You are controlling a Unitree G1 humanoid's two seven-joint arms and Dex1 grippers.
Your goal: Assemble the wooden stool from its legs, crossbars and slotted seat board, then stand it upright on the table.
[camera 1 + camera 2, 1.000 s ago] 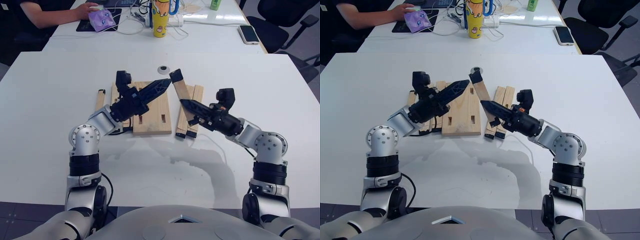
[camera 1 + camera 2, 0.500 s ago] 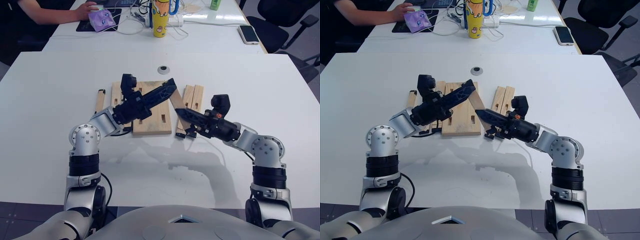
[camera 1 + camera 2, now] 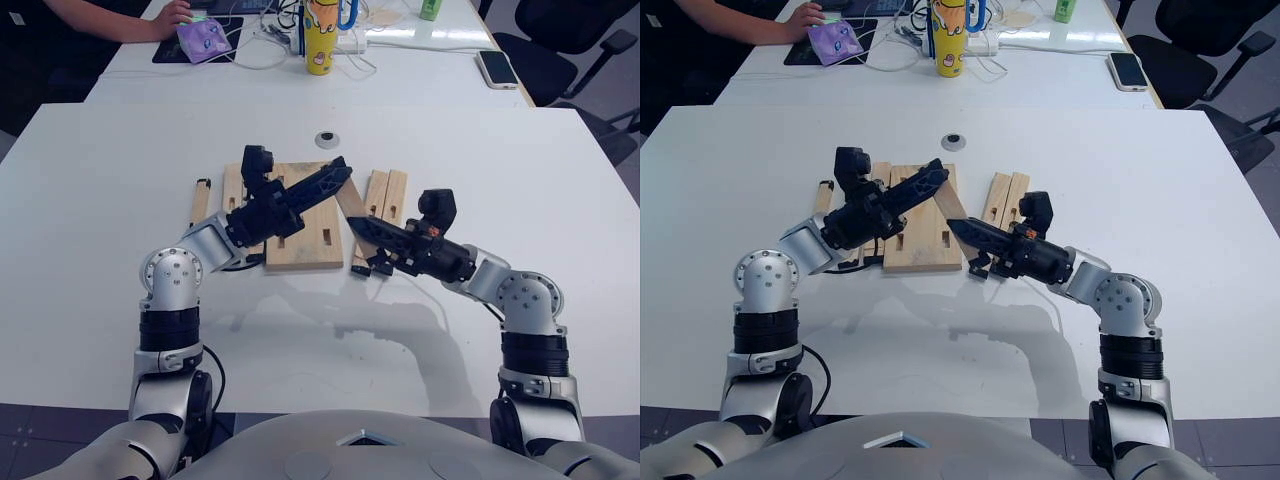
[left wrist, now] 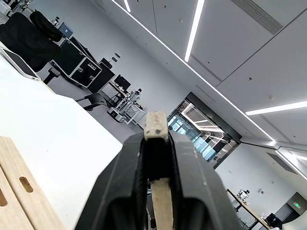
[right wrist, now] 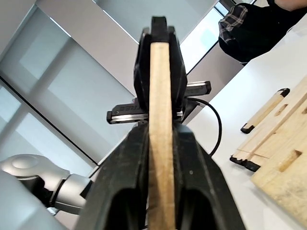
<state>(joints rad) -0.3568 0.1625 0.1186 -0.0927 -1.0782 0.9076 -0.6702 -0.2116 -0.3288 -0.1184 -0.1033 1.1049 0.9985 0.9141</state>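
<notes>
Listing first from the left eye view, we record:

- A white desk (image 3: 100, 200) with the slotted seat board (image 3: 305, 255) lying flat near its middle.
- The left end effector (image 3: 338, 172), closed on the upper end of a wooden bar (image 3: 350, 202).
- The right end effector (image 3: 358, 222), closed on the bar's lower end. The bar is held tilted and clear of the desk, above the board's right edge.
- Two legs (image 3: 388, 195) lying side by side, just right of the board.
- A thin black-tipped piece (image 3: 201, 200) lying to the board's left.
- A small round disc (image 3: 327, 139) beyond the board.

Left wrist view: we see both fingers pressed against the bar, whose pale end pokes out past their tips. Slotted wood lies on the desk below; we cannot tell which part it is.

Right wrist view: we see the fingers clamped on the bar, seen edge-on. Its far end is gripped by the left end effector. The seat board and the black-tipped piece lie on the desk beyond.
</notes>
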